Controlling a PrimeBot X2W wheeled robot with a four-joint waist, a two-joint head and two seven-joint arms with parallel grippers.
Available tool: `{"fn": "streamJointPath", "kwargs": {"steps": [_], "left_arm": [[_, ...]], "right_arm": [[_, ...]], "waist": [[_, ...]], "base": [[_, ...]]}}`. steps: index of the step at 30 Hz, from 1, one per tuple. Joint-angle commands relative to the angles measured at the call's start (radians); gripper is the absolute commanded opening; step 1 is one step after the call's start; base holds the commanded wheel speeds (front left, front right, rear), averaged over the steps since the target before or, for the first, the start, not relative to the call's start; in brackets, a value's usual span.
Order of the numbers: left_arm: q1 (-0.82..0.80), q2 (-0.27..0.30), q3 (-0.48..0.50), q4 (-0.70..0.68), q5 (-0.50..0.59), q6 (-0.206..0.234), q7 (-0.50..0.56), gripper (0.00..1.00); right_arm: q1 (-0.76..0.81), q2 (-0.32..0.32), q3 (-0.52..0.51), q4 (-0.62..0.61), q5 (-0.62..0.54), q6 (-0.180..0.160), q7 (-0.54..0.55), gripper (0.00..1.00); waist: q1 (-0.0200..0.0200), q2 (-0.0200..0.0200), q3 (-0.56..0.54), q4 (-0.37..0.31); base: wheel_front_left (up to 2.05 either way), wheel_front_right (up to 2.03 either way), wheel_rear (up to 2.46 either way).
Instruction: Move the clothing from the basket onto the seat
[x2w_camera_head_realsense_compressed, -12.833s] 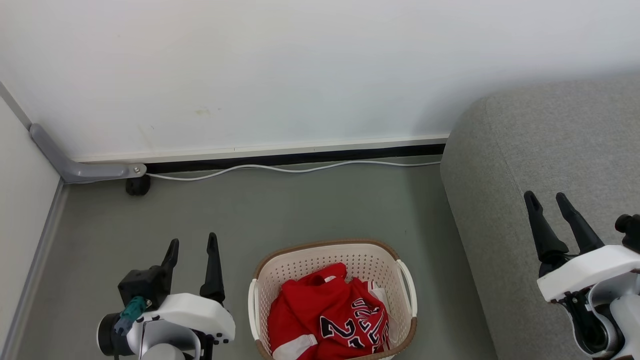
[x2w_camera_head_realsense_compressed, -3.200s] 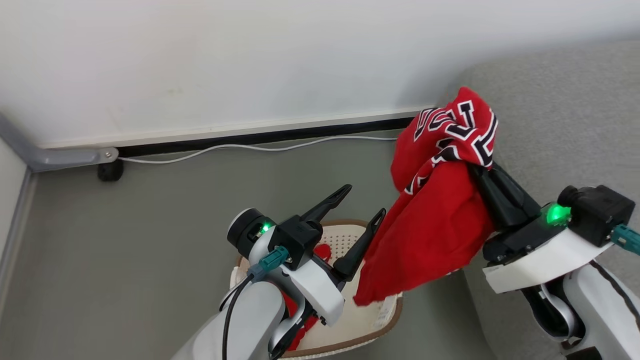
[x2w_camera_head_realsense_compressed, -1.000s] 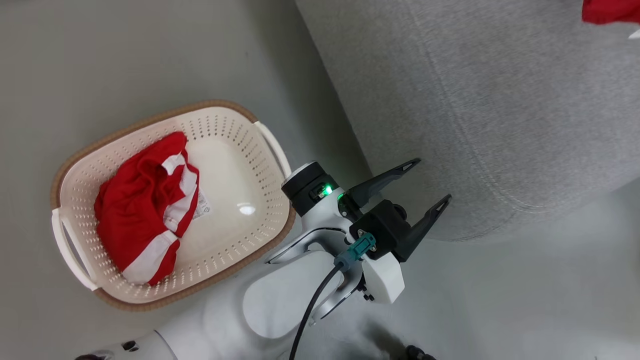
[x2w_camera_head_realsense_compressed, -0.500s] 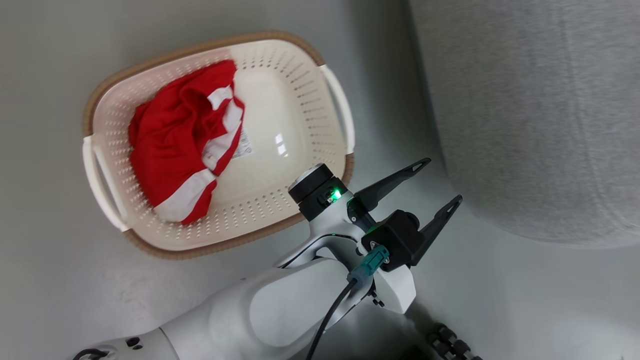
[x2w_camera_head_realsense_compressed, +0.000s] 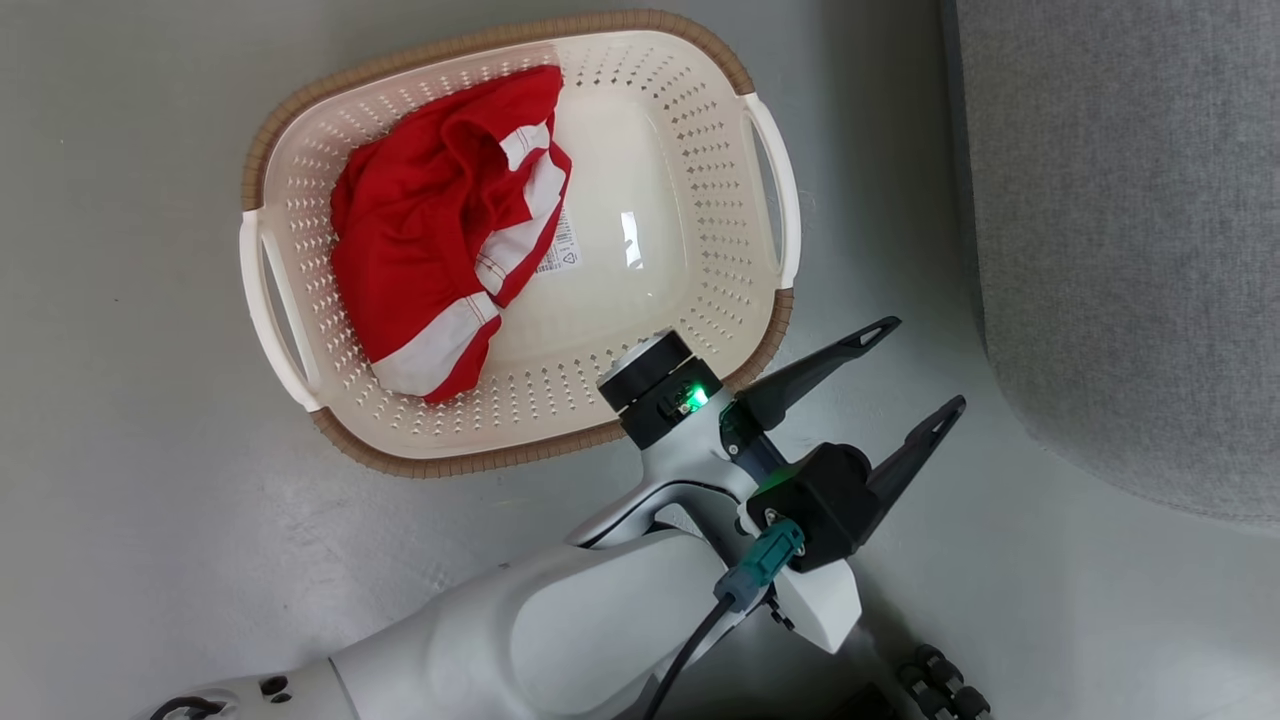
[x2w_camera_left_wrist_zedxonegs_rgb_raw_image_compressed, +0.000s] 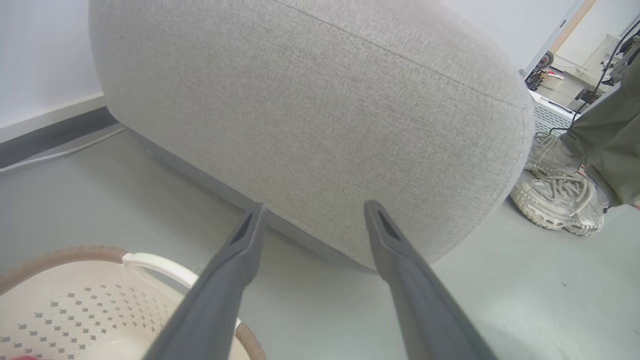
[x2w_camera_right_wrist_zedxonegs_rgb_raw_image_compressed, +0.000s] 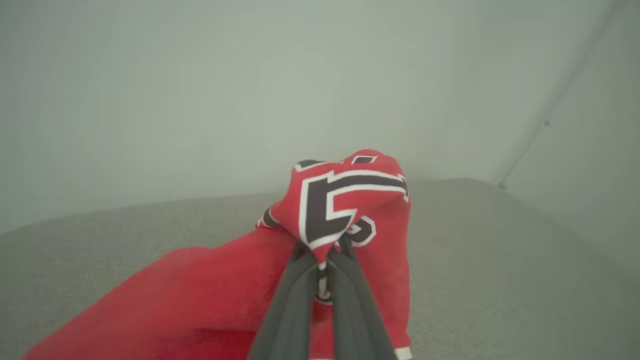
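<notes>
The left pincer (x2w_camera_head_realsense_compressed: 922, 365) stands wide open and holds nothing. Its dark fingers (x2w_camera_head_realsense_compressed: 800, 375) point to the upper right of the head view from a pale forearm (x2w_camera_head_realsense_compressed: 560, 630), and a green light glows at the wrist (x2w_camera_head_realsense_compressed: 685, 400). The right pincer (x2w_camera_right_wrist_zedxonegs_rgb_raw_image_compressed: 322, 255) is clamped on a fold of the jersey (x2w_camera_right_wrist_zedxonegs_rgb_raw_image_compressed: 345, 200).

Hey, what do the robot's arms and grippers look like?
The left arm is glossy pale grey, with a green light and a black cable on a teal plug. The left gripper and right gripper each have two long tapering dark fingers.
</notes>
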Motion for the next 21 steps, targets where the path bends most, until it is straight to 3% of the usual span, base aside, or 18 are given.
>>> {"fn": "streamJointPath", "kwargs": {"steps": [1,2,3,4,13,21], "left_arm": [[-0.005,-0.019,0.009,-0.033,0.013,0.008,-0.005,1.0],[-0.006,-0.019,0.009,-0.04,0.016,0.009,-0.005,1.0],[-0.005,-0.019,0.009,-0.042,0.015,0.01,-0.005,1.0],[-0.005,-0.019,0.009,-0.042,0.017,0.01,-0.005,1.0],[0.01,-0.019,0.014,-0.085,0.0,0.022,-0.006,1.0],[0.071,-0.019,0.063,-0.108,-0.013,-0.005,-0.006,1.0]], "right_arm": [[0.063,-0.057,-0.005,-0.019,0.024,0.001,-0.005,0.0],[0.083,-0.052,0.006,-0.022,0.031,0.001,-0.005,0.26],[0.106,-0.05,0.015,-0.029,0.035,0.001,-0.005,0.78],[0.124,-0.044,0.009,-0.037,0.045,0.001,-0.005,1.0],[0.31,-0.018,-0.019,-0.156,0.066,0.001,-0.005,1.0],[0.448,0.009,-0.01,-0.286,0.048,0.001,-0.005,1.0]], "waist": [[-0.0001,0.0,-0.005,0.0],[-0.0001,0.0,-0.01,0.001],[-0.0001,0.0,-0.015,0.002],[-0.0001,0.0,-0.022,0.004],[-0.0001,0.0,-0.136,0.028],[-0.0001,0.0,-0.293,0.062]], "base": [[0.0,0.0,0.0],[0.0,0.0,0.0],[0.0,0.0,0.0],[0.0,0.0,0.0],[0.0,0.0,0.0],[0.0,0.0,0.0]]}}
